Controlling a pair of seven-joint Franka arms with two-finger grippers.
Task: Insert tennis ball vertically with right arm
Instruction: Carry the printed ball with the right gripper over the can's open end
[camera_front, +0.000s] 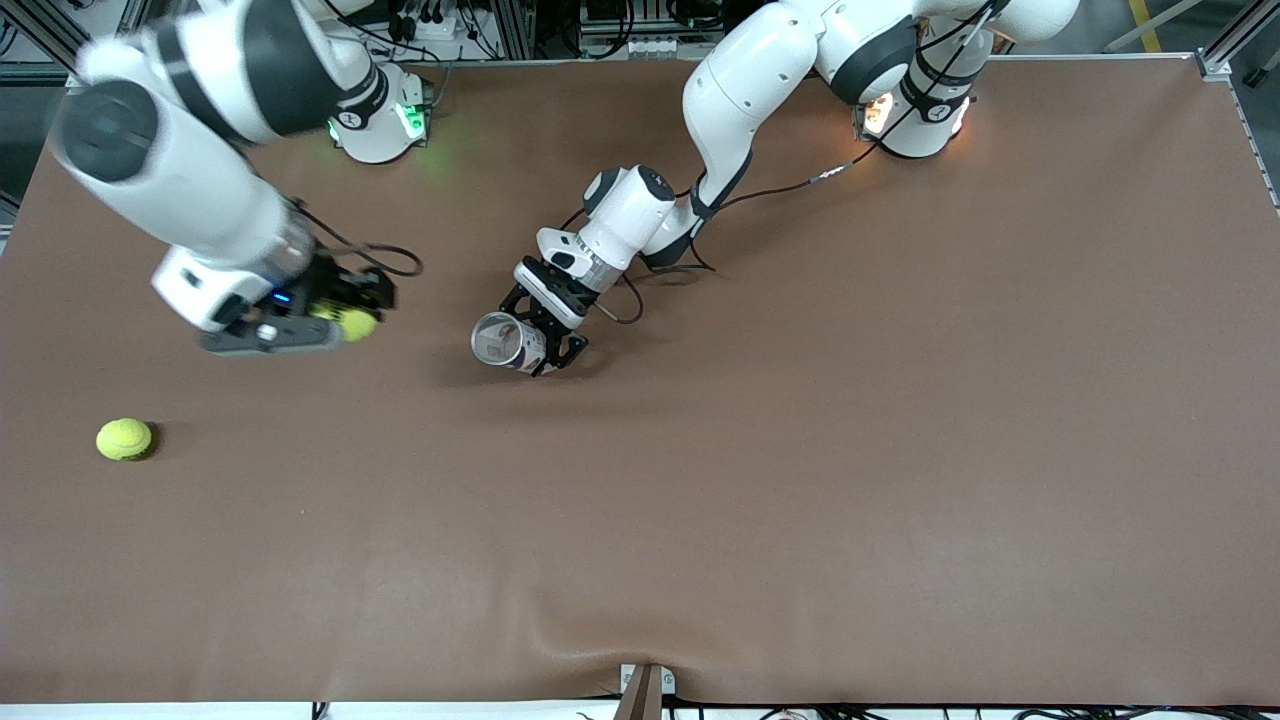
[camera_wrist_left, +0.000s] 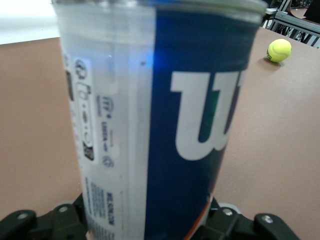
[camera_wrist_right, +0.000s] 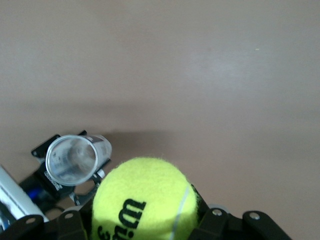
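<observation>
My right gripper is shut on a yellow-green tennis ball, which fills the space between its fingers in the right wrist view. It hangs over the bare table, some way toward the right arm's end from the can. The can is a clear tube with a blue label. It is held tilted above the table with its open mouth up. My left gripper is around its lower part.
A second tennis ball lies loose on the brown table near the right arm's end, nearer to the front camera than my right gripper. It also shows in the left wrist view.
</observation>
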